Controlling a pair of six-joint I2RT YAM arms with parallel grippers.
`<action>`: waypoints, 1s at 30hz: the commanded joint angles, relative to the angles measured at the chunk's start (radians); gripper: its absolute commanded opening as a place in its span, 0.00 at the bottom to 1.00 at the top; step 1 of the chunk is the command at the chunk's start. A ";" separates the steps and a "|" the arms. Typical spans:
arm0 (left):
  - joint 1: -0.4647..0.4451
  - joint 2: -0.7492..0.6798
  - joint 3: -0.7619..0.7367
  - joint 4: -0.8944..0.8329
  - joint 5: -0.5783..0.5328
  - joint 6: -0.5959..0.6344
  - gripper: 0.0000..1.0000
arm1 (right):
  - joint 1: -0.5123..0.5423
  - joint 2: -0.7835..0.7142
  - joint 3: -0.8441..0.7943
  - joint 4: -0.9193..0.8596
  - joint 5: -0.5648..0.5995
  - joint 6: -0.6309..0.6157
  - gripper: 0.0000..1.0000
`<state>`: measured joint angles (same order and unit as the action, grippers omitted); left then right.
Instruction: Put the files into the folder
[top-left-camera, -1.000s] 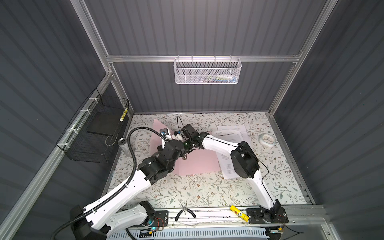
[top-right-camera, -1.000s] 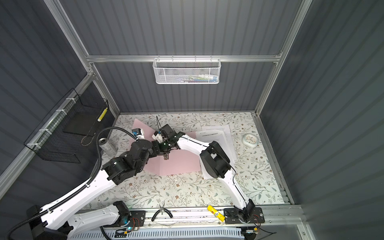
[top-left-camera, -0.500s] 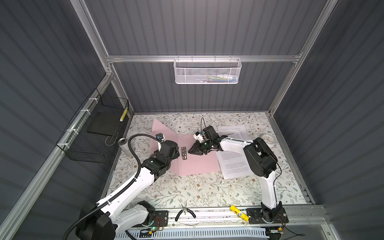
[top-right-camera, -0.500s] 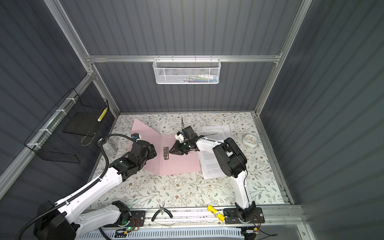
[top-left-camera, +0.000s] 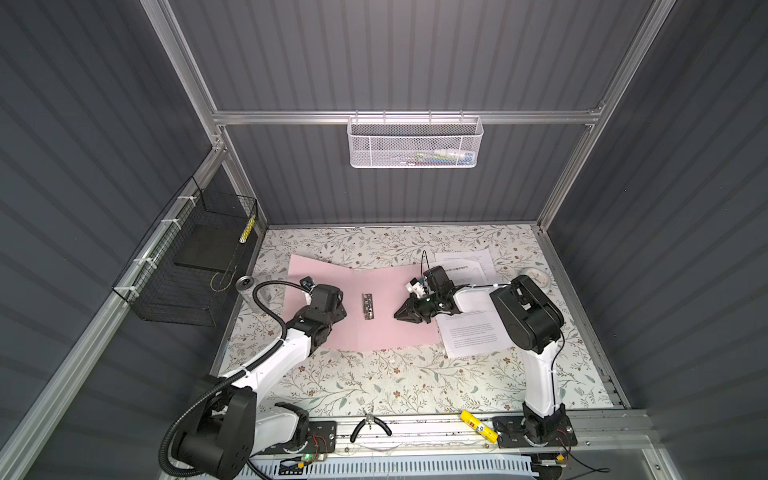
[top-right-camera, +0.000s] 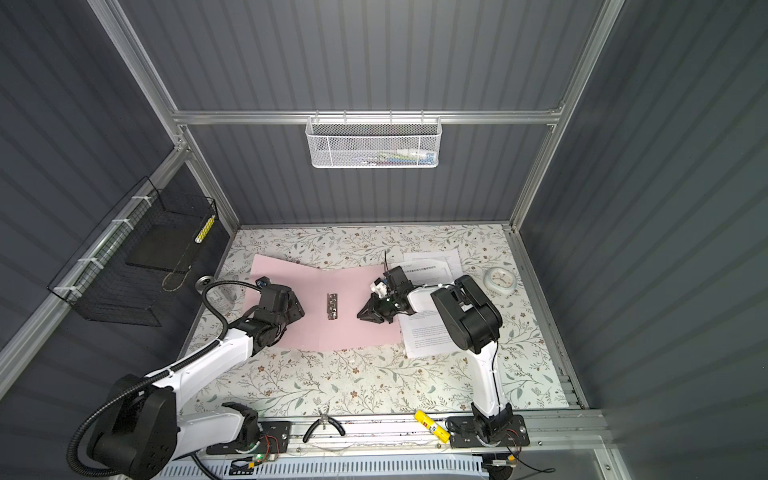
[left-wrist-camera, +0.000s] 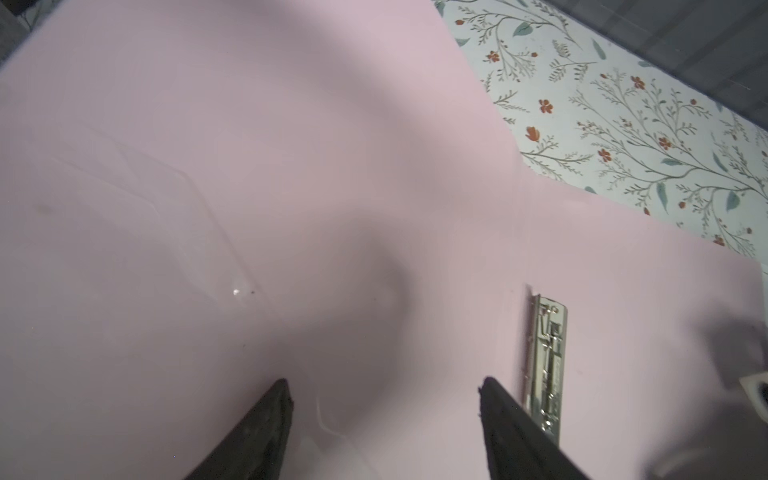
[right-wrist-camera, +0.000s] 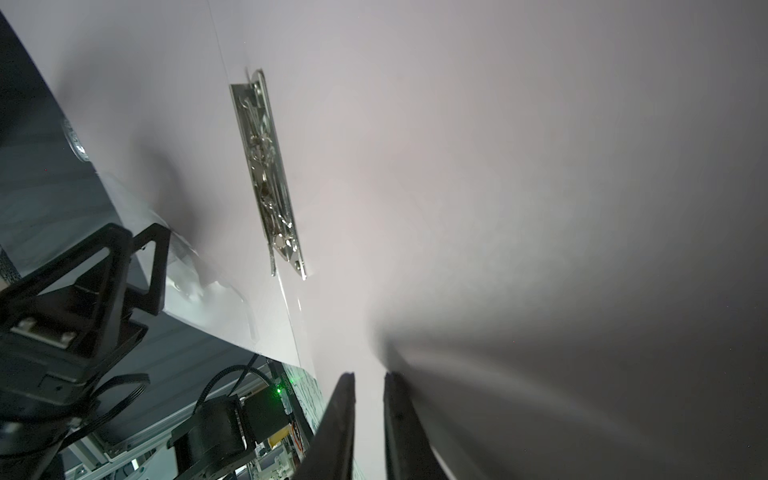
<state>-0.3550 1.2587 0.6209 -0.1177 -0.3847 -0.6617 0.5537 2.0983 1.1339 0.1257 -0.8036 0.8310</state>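
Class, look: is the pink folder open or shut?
Open: the folder lies spread, its left leaf still partly raised, both leaves showing, its metal clip exposed at the spine.

The folder (top-left-camera: 386, 291) lies open on the table (top-left-camera: 374, 386), its clip (top-left-camera: 367, 306) at the middle. The files (top-left-camera: 469, 332) lie just right of it, overlapping its right edge.

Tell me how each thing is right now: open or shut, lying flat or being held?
folder: open on the table, right leaf flat, left leaf still partly raised.
clip: on the folder's spine, lying flat, no paper in it.
files: on the table beside the folder, not yet inside.
left tool: open, empty, over the folder's left half.
right tool: nearly shut, a thin gap left, holding nothing, over the folder's right half.
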 joint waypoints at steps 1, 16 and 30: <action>0.030 0.042 -0.026 0.070 0.054 0.001 0.72 | -0.012 -0.020 -0.040 0.037 -0.015 0.029 0.17; 0.065 0.208 -0.039 0.177 0.144 0.010 0.71 | -0.025 -0.011 -0.079 0.044 0.001 0.041 0.17; 0.085 0.253 -0.039 0.201 0.188 0.001 0.71 | -0.025 -0.012 -0.056 -0.010 0.024 0.019 0.17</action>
<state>-0.2794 1.4925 0.5865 0.1001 -0.2253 -0.6613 0.5308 2.0853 1.0794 0.1810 -0.8326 0.8631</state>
